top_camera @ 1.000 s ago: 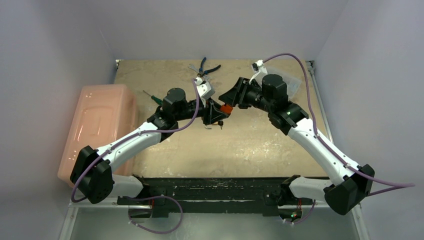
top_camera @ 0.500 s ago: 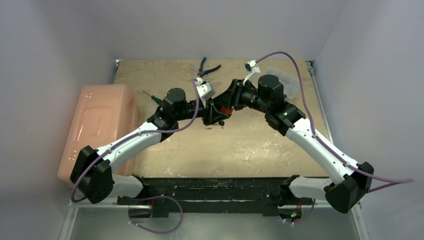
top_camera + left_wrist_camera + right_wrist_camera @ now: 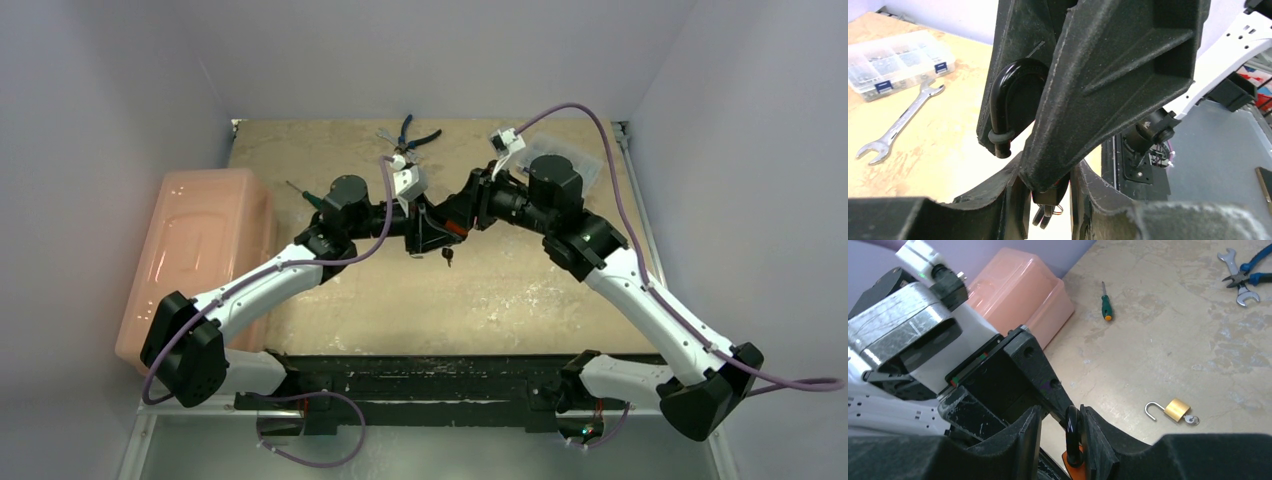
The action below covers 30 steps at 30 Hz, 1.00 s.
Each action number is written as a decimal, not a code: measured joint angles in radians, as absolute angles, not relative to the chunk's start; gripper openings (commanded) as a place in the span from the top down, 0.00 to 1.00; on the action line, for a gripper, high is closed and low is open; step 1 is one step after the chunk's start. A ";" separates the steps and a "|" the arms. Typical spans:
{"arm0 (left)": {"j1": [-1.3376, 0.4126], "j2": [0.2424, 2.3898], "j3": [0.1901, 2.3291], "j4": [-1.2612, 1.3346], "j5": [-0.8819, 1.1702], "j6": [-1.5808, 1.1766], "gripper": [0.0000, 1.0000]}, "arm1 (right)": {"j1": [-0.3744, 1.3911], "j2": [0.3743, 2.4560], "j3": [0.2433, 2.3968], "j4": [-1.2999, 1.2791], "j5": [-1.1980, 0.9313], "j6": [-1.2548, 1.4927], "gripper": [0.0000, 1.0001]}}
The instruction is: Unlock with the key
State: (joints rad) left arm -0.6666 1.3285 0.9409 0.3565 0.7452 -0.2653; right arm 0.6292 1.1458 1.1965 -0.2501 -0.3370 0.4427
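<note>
An orange padlock (image 3: 455, 229) with a black shackle (image 3: 1074, 437) hangs in mid-air over the middle of the table. My left gripper (image 3: 1048, 170) is shut on its body (image 3: 1050, 192). A small bunch of keys (image 3: 1045, 215) dangles under the body, also seen as keys (image 3: 447, 257) from above. My right gripper (image 3: 1060, 412) straddles the shackle from the opposite side. Its right finger (image 3: 1093, 435) touches the shackle and a gap remains at its left finger (image 3: 1028, 435). In the left wrist view, the shackle (image 3: 1008, 110) shows beside the right gripper's fingers.
An opened brass padlock (image 3: 1175, 410) with a key in it lies on the table. A green screwdriver (image 3: 1105, 302), blue pliers (image 3: 1253, 267), a wrench (image 3: 900, 122) and a clear parts box (image 3: 895, 62) lie further back. A pink bin (image 3: 200, 260) stands at the left.
My right gripper has stayed at the shackle and its jaws have narrowed around it. The left gripper has kept hold of the padlock, and the keys have swung slightly.
</note>
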 measured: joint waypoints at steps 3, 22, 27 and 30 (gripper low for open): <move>-0.663 1.332 0.941 0.381 0.787 -0.288 1.00 | 0.630 1.137 1.196 -0.255 -0.358 0.414 0.59; -0.653 1.372 0.941 0.471 0.934 -0.387 1.00 | 0.635 1.117 1.149 -0.269 -0.388 0.293 0.91; -0.651 1.375 0.941 0.474 0.936 -0.393 0.95 | 0.635 1.106 1.140 -0.257 -0.384 0.290 1.00; -0.650 1.378 0.941 0.485 0.937 -0.393 0.71 | 0.635 1.102 1.136 -0.246 -0.380 0.294 1.00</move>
